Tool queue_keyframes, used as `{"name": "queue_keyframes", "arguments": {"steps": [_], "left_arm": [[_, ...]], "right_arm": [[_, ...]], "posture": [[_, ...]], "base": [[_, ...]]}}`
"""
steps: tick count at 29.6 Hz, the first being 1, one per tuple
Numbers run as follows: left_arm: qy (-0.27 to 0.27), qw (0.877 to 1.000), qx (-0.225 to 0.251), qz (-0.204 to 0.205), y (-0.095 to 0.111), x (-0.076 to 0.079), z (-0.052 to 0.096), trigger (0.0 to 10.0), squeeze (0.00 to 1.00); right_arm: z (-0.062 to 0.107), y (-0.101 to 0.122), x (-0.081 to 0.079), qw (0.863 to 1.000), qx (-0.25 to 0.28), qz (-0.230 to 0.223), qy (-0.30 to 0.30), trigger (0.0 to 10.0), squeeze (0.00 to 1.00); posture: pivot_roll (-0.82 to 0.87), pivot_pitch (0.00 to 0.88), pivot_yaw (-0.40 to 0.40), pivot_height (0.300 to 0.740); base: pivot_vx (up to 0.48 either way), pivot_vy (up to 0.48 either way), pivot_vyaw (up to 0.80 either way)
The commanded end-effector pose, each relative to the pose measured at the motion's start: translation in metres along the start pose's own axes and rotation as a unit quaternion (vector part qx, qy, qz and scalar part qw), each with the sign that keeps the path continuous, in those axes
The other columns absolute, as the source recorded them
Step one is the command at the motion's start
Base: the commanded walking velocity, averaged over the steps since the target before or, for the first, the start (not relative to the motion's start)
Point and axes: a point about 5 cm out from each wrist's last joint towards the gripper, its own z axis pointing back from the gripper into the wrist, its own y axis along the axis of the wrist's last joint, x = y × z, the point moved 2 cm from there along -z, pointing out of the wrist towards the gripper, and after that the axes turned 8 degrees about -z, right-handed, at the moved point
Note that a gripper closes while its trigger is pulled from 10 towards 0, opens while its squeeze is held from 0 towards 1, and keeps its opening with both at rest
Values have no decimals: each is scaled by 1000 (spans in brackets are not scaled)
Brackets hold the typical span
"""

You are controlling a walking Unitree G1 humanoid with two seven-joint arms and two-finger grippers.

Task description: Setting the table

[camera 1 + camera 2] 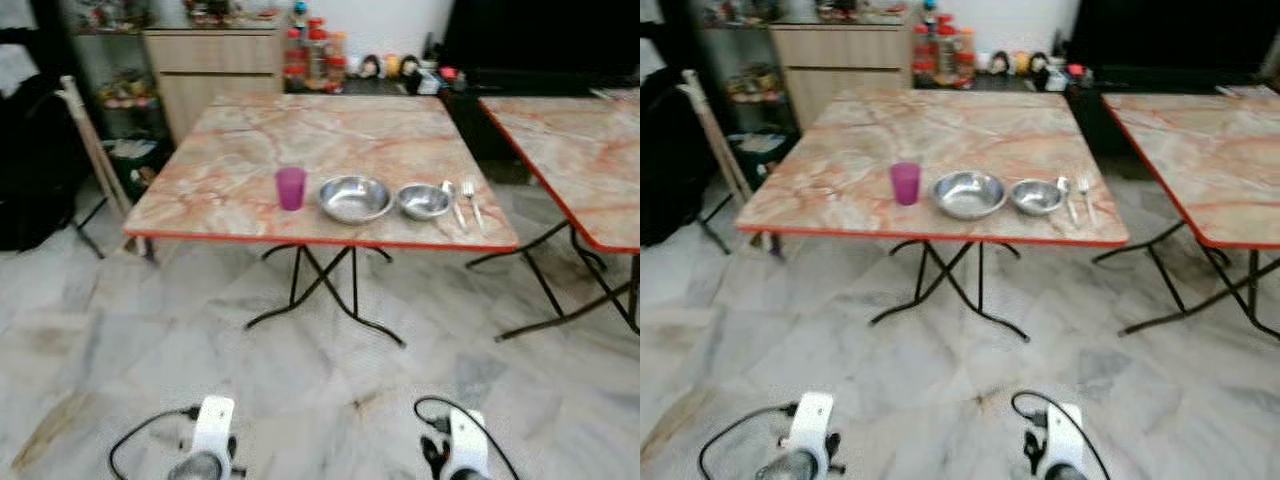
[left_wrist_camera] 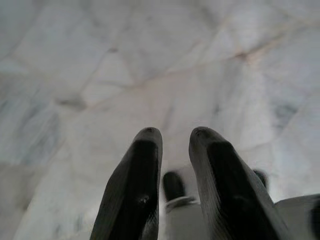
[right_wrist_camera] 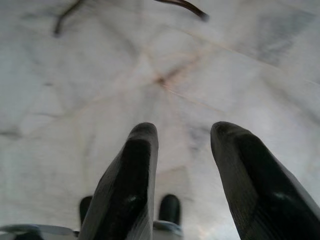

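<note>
Centre of the frame, the table carries a purple cup, large bowl, small bowl, spoon and fork in a row; left end effector and right end effector hang released above the floor.

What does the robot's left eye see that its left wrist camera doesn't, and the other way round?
Left eye view: a marble-patterned table with a purple cup, a big metal bowl, a small metal bowl, a spoon and a fork in a row near its front edge, plus a second table on the right.
Left wrist view: the left pincer up close, its two black fingers slightly apart, holding nothing.
Both: the pale marble floor.
</note>
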Motion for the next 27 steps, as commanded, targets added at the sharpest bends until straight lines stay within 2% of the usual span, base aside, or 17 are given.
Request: {"name": "queue_keyframes", "arguments": {"steps": [1,27], "left_arm": [[11,1000,-15,-1,-9,-9,2,10000,0],[7,1000,-14,-2,-8,-9,2,10000,0]], "right_arm": [[-3,8,-10,1000,11,-1,12,10000,0],[-4,8,-12,1000,12,-1,14,10000,0]], "posture": [[24,0,-39,740],[22,0,-37,740]], "base": [[345,0,0],[346,0,0]]}}
